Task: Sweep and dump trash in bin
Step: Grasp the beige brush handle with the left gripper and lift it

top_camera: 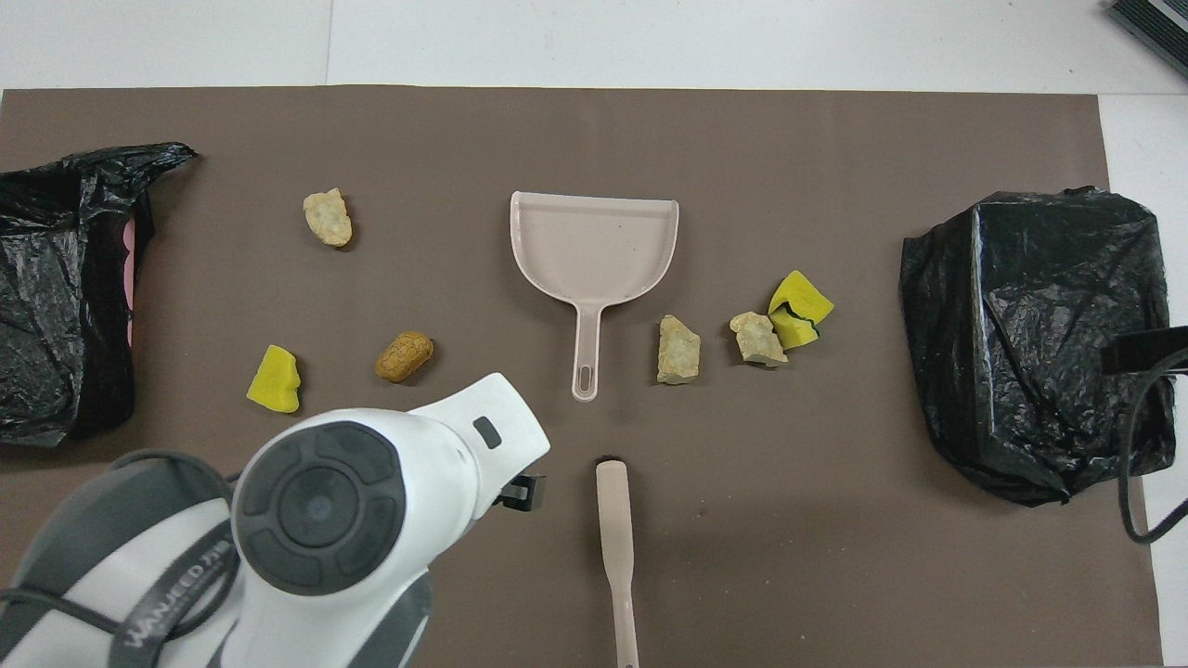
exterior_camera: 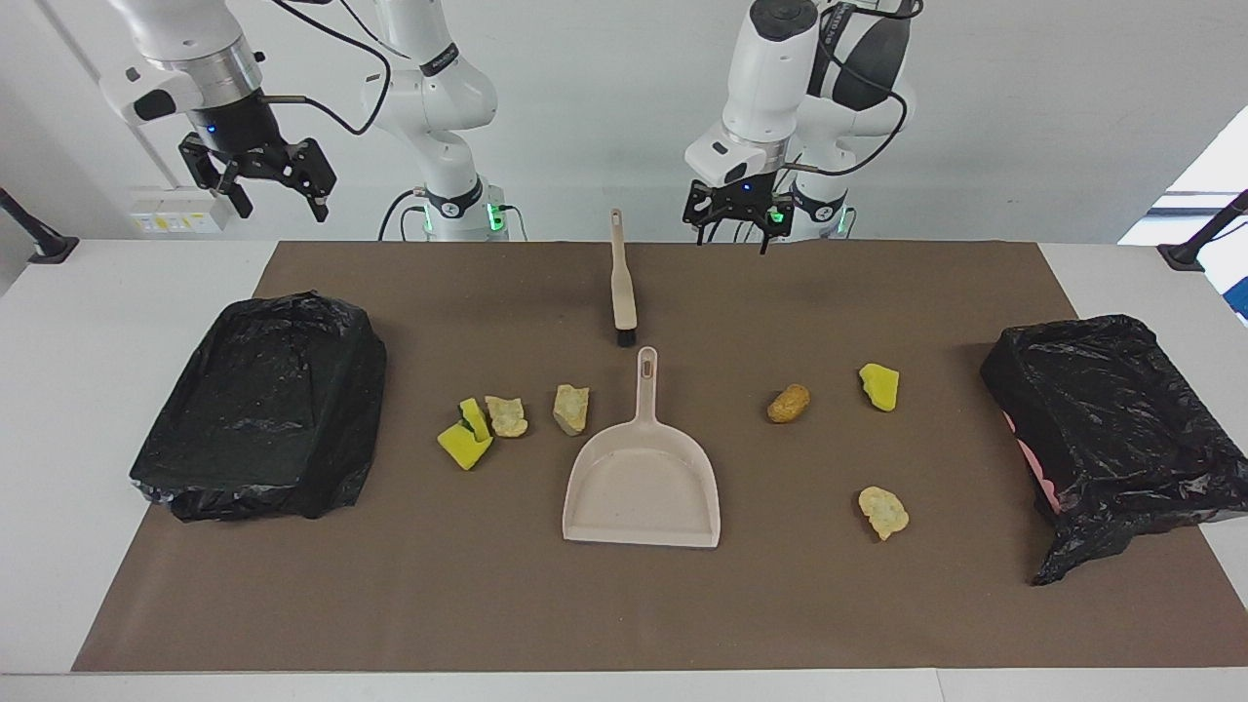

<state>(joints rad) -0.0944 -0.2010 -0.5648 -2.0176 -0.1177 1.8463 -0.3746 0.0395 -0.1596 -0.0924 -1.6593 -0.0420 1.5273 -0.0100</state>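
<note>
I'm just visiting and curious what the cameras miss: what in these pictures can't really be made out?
- Left gripper: overhead view, its own white arm covers it.
- Right gripper: overhead view, it's outside the picture.
- Brush: overhead view, handle end cut off by the bottom edge.
- Two bag-lined bins: both views, black plastic hides any contents.

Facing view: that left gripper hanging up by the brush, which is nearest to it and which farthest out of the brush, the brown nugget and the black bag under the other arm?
From the left gripper:
1. Brush, lying beside it near the robots.
2. Brown nugget, mid-table, farther from the robots.
3. Black bag, at the right arm's end of the table.
</note>
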